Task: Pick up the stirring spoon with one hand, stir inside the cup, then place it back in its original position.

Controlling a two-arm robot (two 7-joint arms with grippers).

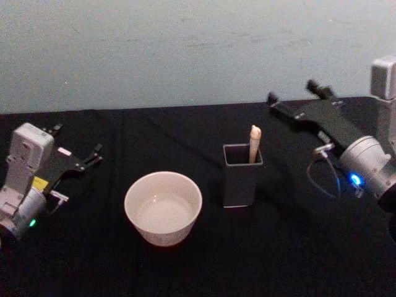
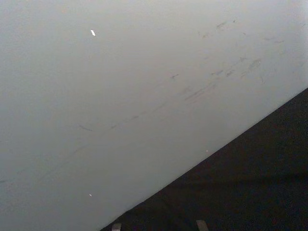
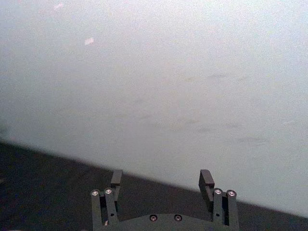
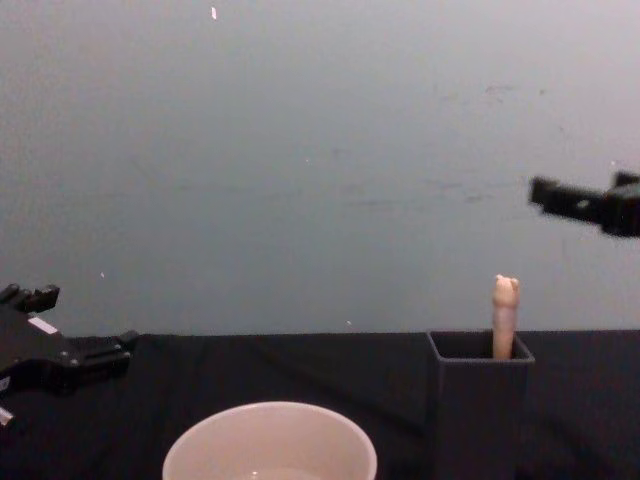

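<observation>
The stirring spoon (image 1: 254, 143) stands in the dark grey square holder (image 1: 242, 174), its original position, with only the cream handle and knob (image 4: 505, 315) rising above the holder's mouth (image 4: 478, 410). Left of it on the black cloth sits the wide cream cup (image 1: 163, 207), whose rim (image 4: 270, 445) shows low in the chest view. My right gripper (image 1: 292, 91) (image 4: 585, 192) hovers open, raised behind and to the right of the holder, with nothing between its fingers (image 3: 207, 179). My left gripper (image 1: 77, 141) hovers open near the table's left edge (image 4: 80, 320), empty.
A black cloth (image 1: 291, 247) covers the table, which ends at a plain pale wall (image 1: 185, 49) behind. Open cloth lies between the cup and the left gripper and in front of the holder.
</observation>
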